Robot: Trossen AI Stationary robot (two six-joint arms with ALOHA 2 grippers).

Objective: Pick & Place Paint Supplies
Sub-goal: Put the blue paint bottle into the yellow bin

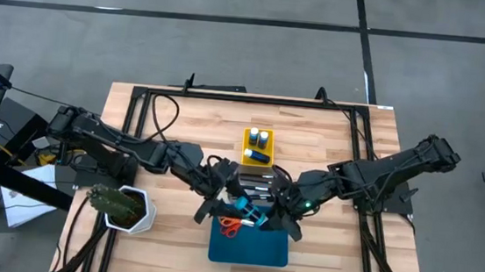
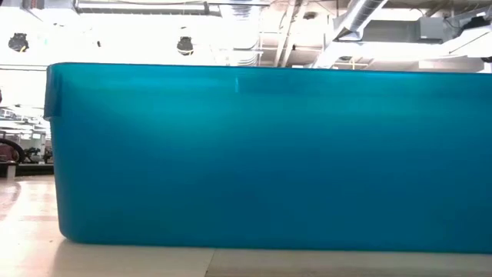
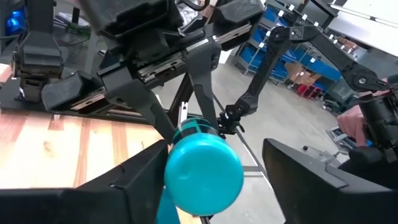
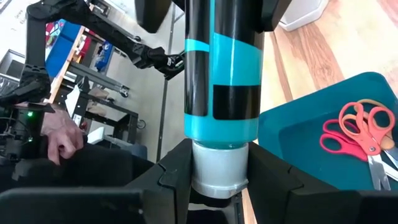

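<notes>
— Where's the bottle they're moving?

— Between the two arms, over the far edge of the blue tray (image 1: 249, 245), which sits at the near edge of the worktop (image 1: 331, 135). It's a blue bottle (image 1: 256, 214) with black bands and a white cap (image 4: 216, 173). In the right wrist view the right gripper (image 4: 212, 177) has its fingers (image 4: 173, 175) closed on that cap end, one on each side.

— And the left one?

— The left gripper (image 3: 214, 180) is at the bottle's other end. In its own wrist view the round blue base (image 3: 203, 176) fills the space between its two fingers. The jaws stand wide; whether the pads actually press the bottle I can't tell.

— So who's holding it?

— The right one, by the cap. That much is plain.

— What's in the tray?

— At least two pairs of scissors with orange-red handles (image 1: 232, 227), lying in the tray's far left part. The right wrist view shows them flat on the tray floor, blades toward the middle.

— Anything else on the table?

— A small yellow tray (image 1: 257, 145) nearer the middle of the worktop, with three more blue bottles with white caps (image 1: 260, 139) in it, two upright, one on its side. A clear tray (image 1: 255, 188) with dark things in it sits between the yellow one and the blue one; the arms cover most of it. A green cactus in a white pot (image 1: 122, 205) stands toward the near left corner.

— The low camera?

— It only sees the blue tray's wall, right up close.
</notes>
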